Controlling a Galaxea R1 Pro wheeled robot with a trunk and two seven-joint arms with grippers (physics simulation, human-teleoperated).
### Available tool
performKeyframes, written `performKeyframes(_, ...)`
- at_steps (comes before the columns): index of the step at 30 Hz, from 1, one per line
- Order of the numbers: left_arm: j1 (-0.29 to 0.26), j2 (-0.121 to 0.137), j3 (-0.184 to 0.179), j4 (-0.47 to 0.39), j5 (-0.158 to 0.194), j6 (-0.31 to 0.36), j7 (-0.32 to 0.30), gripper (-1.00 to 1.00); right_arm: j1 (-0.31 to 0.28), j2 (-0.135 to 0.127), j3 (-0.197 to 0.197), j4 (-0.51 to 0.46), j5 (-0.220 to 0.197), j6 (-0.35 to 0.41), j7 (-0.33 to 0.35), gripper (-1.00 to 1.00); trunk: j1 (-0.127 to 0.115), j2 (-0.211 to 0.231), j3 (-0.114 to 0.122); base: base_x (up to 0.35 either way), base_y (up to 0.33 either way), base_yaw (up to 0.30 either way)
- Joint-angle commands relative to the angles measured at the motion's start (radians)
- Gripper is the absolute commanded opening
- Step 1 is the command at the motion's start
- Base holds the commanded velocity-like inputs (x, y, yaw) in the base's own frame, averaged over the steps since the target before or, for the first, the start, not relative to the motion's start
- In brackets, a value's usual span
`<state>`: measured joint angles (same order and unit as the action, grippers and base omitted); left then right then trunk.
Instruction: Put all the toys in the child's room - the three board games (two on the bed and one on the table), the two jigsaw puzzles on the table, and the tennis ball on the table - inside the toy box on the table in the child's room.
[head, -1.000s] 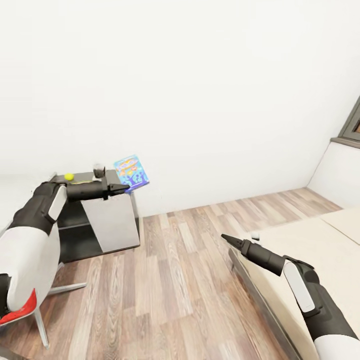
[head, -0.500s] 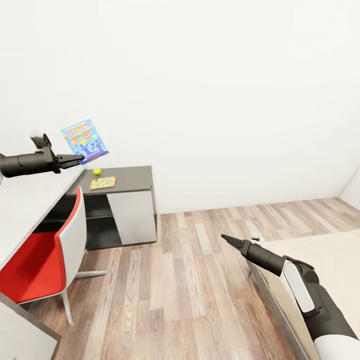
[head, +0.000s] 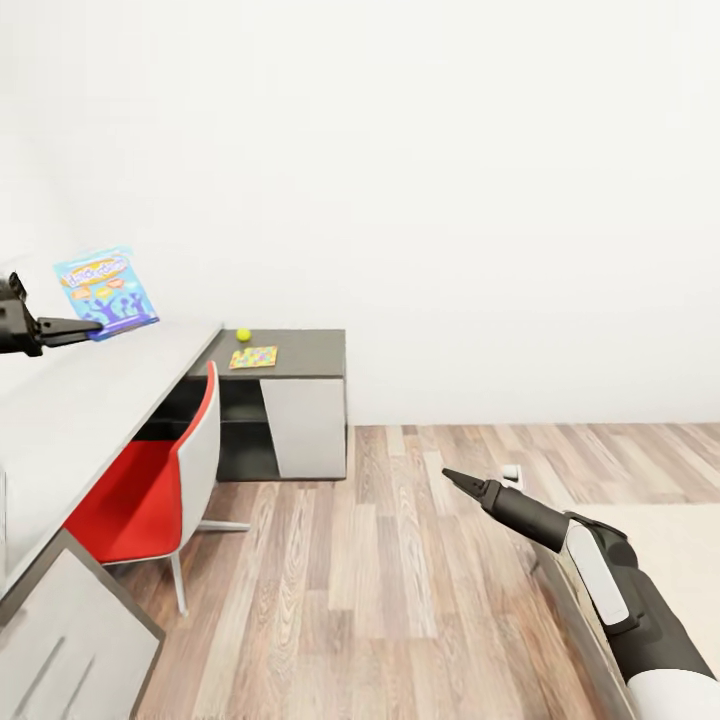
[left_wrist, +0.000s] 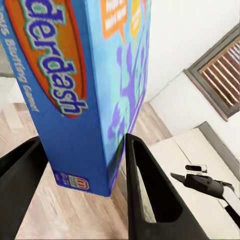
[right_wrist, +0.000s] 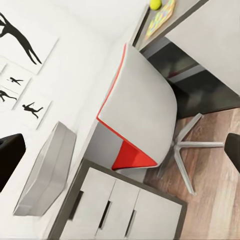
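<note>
My left gripper (head: 88, 326) is shut on a blue board game (head: 105, 293), held upright above the long pale grey table (head: 90, 400). In the left wrist view the box (left_wrist: 95, 75) stands clamped between both fingers of the gripper (left_wrist: 82, 145). A tennis ball (head: 243, 335) and a bright jigsaw puzzle (head: 253, 357) lie on the table's dark grey end section. The right wrist view shows the ball (right_wrist: 155, 4), the jigsaw (right_wrist: 161, 18) and the pale grey toy box (right_wrist: 47, 175) on the tabletop. My right gripper (head: 455, 479) hangs open over the floor, beside the bed (head: 690, 540).
A red and grey chair (head: 150, 480) is tucked at the table, its star base on the wood floor (head: 380, 580). White drawers (head: 70, 640) stand at the near left. The bed's grey frame (head: 565, 600) runs along my right arm. A white wall lies ahead.
The whole view has swung left, so the table and chair now sit further right in the picture. My left arm has carried the blue board game up and left. The right arm keeps its pose.
</note>
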<state>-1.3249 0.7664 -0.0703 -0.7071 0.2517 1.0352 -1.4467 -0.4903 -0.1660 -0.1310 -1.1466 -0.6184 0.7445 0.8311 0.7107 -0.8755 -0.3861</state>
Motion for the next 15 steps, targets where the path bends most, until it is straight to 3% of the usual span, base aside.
performKeyframes(1,-0.002,0.022,-0.039,0.001,0.009,0.012,-0.015,-1.00,-0.001,0.000,-0.001,0.000,-0.003,0.006,0.001,1.00,-0.004,0.006,0.001,0.000,0.000,0.277)
performKeyframes(3,-0.002,0.064,-0.113,0.011,0.008,0.012,-0.083,-1.00,-0.001,0.000,-0.001,0.000,-0.003,0.006,0.000,1.00,-0.011,0.020,0.006,0.000,0.000,0.277)
performKeyframes(5,-0.002,0.083,-0.153,0.025,0.006,0.012,-0.124,-1.00,-0.001,0.000,-0.001,0.001,-0.003,0.006,0.000,1.00,-0.019,0.034,0.011,0.000,0.000,0.277)
performKeyframes(11,-0.001,0.135,-0.302,0.082,0.000,0.012,-0.124,-1.00,-0.001,0.000,-0.001,0.001,-0.003,0.006,0.000,1.00,-0.031,0.055,0.017,0.000,0.000,0.276)
performKeyframes(15,-0.001,0.151,-0.321,0.088,0.001,0.012,-0.124,-1.00,-0.001,-0.001,-0.001,0.001,-0.003,0.006,0.000,1.00,-0.031,0.055,0.015,0.000,0.000,0.276)
